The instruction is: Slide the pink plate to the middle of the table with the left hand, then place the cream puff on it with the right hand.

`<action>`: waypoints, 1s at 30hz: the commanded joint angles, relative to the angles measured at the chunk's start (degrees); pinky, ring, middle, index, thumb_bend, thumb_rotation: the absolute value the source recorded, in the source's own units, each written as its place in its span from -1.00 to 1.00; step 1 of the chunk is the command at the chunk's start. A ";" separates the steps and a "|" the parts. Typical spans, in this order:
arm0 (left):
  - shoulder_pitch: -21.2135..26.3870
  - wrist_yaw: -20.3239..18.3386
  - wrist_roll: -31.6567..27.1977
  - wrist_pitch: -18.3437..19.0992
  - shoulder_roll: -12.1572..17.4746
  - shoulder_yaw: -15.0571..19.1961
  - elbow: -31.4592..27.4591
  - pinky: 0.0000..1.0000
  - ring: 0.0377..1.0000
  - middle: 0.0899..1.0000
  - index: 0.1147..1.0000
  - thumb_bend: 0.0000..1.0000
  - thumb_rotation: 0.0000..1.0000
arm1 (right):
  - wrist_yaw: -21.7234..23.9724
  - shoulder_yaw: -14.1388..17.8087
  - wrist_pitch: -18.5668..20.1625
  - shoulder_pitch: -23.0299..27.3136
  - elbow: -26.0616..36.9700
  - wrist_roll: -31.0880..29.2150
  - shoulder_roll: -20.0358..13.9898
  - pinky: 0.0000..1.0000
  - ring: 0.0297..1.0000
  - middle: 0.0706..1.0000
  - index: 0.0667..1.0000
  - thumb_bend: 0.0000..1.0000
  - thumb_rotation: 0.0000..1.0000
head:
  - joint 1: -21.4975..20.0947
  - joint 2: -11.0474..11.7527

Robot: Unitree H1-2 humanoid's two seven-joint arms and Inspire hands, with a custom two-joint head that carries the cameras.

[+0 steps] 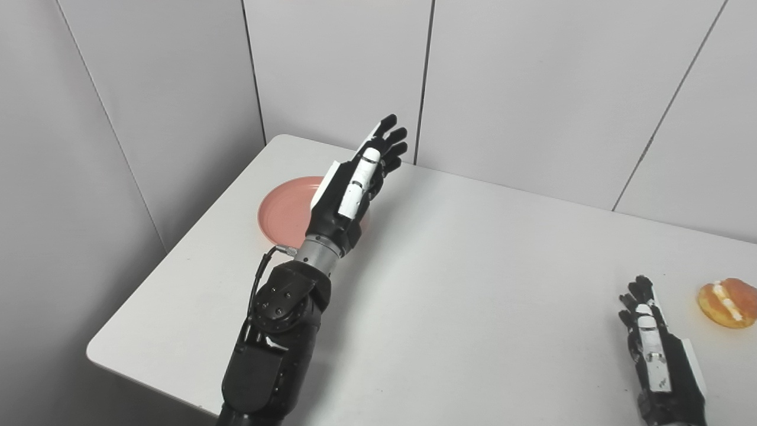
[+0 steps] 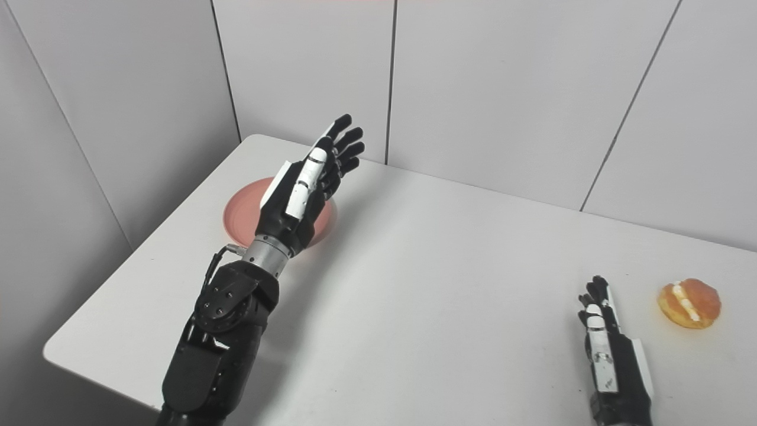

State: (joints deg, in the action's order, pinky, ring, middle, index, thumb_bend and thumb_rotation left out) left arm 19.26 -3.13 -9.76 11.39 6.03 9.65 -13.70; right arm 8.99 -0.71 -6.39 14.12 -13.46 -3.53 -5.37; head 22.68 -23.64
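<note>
A pink plate point(image 1: 284, 207) lies flat near the far left corner of the white table point(image 1: 461, 284). My left hand point(image 1: 355, 183) is raised above the plate's right part, open, fingers stretched toward the back wall, holding nothing; it hides part of the plate. A golden cream puff point(image 1: 727, 303) with a white cream stripe sits near the table's right edge. My right hand point(image 1: 650, 343) rests low at the front right, just left of the puff and apart from it, fingers straight and holding nothing.
Grey wall panels point(image 1: 532, 89) close off the table's far side and left side. The table's left front corner point(image 1: 94, 352) is near my left forearm. A broad bare stretch of tabletop lies between the plate and the puff.
</note>
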 commanded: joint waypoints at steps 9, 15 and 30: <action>5.05 2.36 -0.44 -4.00 4.09 4.76 1.36 0.98 0.96 0.98 0.97 -0.13 1.00 | 0.11 -0.12 -2.59 -3.17 -3.95 -0.66 1.17 1.00 1.00 1.00 1.00 -0.81 1.00 | 0.19 0.04; 6.60 2.99 -2.64 -4.97 6.71 8.53 5.04 0.96 0.96 0.98 0.96 -0.14 1.00 | -0.26 -0.20 -1.95 -3.28 -3.69 -0.29 1.34 1.00 1.00 1.00 1.00 -0.82 1.00 | 0.47 0.36; 9.07 3.24 -5.31 -8.34 13.82 13.91 16.51 0.95 0.93 0.95 0.93 -0.09 1.00 | -0.49 0.03 -0.76 -3.52 -2.97 -0.56 1.58 1.00 1.00 1.00 1.00 -0.78 1.00 | 0.80 0.58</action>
State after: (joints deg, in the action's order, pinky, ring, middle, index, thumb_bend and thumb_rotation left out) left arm 25.76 -0.12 -14.59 5.56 17.69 23.06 3.50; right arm 8.56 -0.48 -6.42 14.11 -13.35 -3.42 -5.22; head 23.55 -23.03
